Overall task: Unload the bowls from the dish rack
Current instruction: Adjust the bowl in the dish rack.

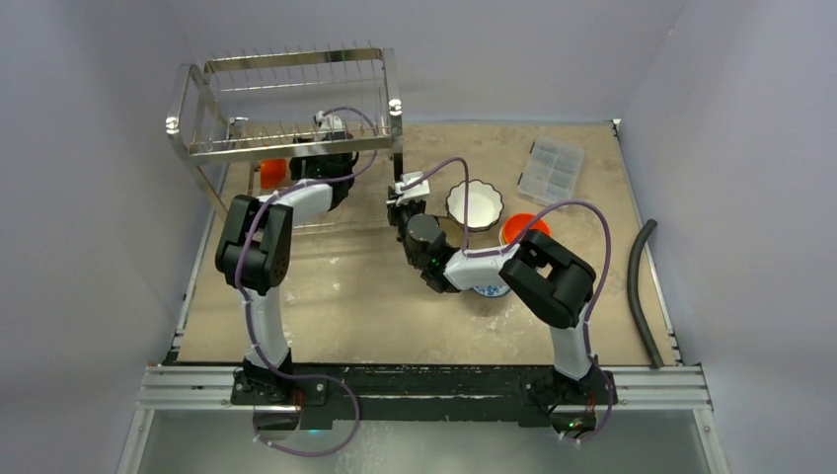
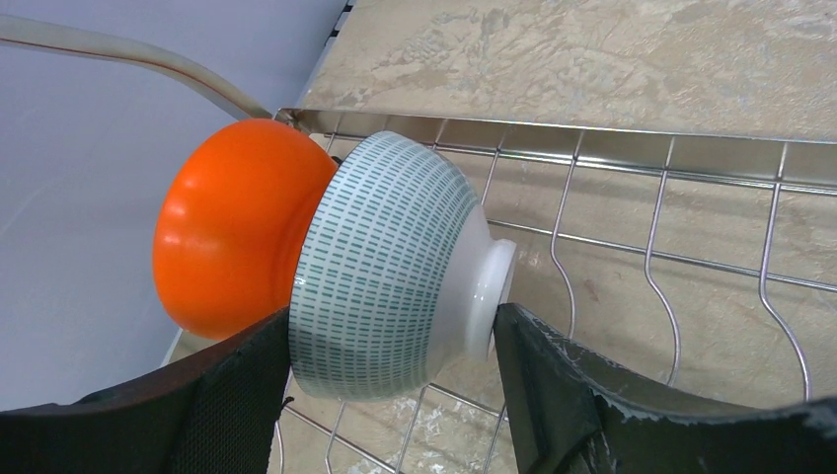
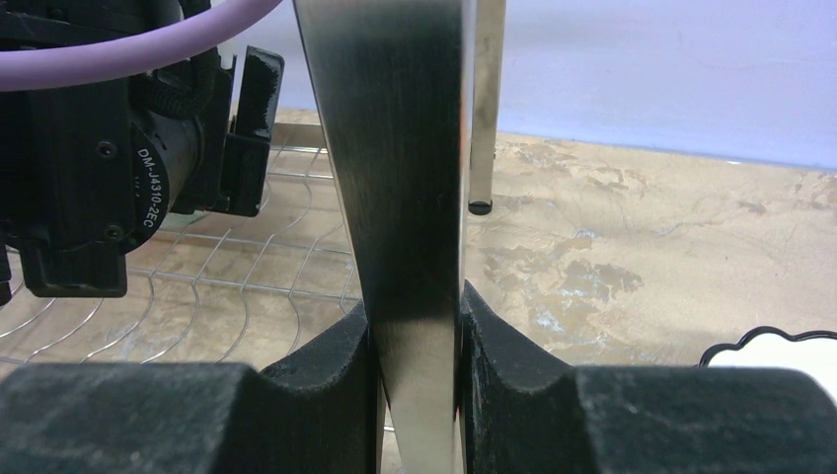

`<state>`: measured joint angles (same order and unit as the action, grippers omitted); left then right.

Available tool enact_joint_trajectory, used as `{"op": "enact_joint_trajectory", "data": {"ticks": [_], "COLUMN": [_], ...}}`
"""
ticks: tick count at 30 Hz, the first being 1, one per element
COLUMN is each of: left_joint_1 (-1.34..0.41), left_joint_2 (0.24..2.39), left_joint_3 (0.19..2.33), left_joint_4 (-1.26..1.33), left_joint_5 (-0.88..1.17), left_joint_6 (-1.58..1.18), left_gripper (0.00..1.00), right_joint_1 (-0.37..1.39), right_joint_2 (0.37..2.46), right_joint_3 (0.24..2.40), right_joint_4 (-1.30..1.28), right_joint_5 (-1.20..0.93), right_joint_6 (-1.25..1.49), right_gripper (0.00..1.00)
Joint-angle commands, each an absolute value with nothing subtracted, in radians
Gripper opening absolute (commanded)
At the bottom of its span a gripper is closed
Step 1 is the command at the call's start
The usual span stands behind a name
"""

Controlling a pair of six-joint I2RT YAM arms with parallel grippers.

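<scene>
While the right gripper (image 3: pixel 415 308) is clamped on the near right post (image 3: pixel 405 148) of the dish rack (image 1: pixel 291 150), apparently to steady it, the left gripper (image 2: pixel 393 326) reaches into the lower shelf towards the left end. Its fingers (image 2: pixel 237 395) stand either side of a teal-dashed bowl (image 2: pixel 385 267) lying on its side on the wires, one at the rim and the other at the foot ring. They look right up against it, but I cannot tell whether they are squeezing yet. An orange bowl (image 2: pixel 232 222) sits just to its left, touching its mouth.

Out on the table (image 1: pixel 345 306), right of the rack, are a white bowl (image 1: pixel 474 204) with a wavy rim and a second orange bowl (image 1: pixel 511 227) just beside it. A blue-patterned bowl (image 1: pixel 491 290) lies nearer, mostly hidden under the right arm.

I judge the job to be partway done, with the step in hand being the pickup of the teal-dashed bowl. The next move calls for a firm grip across rim and foot. The bowl must then be lifted clear of the wires and drawn out from under the upper shelf without knocking it. The orange bowl leans on this one and may roll once its neighbour goes.
</scene>
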<state>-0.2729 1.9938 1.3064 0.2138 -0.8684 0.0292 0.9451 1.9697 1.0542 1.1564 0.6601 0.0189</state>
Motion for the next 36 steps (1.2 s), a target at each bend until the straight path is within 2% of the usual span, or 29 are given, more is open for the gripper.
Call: {"op": "enact_joint_trajectory", "data": {"ticks": [1, 14, 30, 36], "left_joint_1": [-0.264, -0.264, -0.26, -0.231], "left_joint_2": [2.016, 2.029, 1.943, 1.912], "left_joint_3": [1.354, 1.382, 1.365, 1.351], "left_joint_4": [0.196, 0.148, 0.114, 0.1], "left_joint_5": [-0.885, -0.893, -0.828, -0.739], "left_joint_6": [0.014, 0.019, 0.008, -0.056], "left_gripper": [0.71, 0.71, 0.55, 0.5], "right_joint_1": [0.954, 0.954, 0.954, 0.955], "right_joint_2": [1.956, 1.956, 1.949, 1.948], "right_joint_3": [1.046, 1.047, 1.042, 1.04], "right_joint_4": [1.165, 1.165, 1.169, 1.17], "right_joint_5": [0.595, 0.593, 0.592, 0.592], "right_joint_6": [0.11, 0.112, 0.109, 0.105], "right_gripper": [0.0, 0.0, 0.0, 0.0]}}
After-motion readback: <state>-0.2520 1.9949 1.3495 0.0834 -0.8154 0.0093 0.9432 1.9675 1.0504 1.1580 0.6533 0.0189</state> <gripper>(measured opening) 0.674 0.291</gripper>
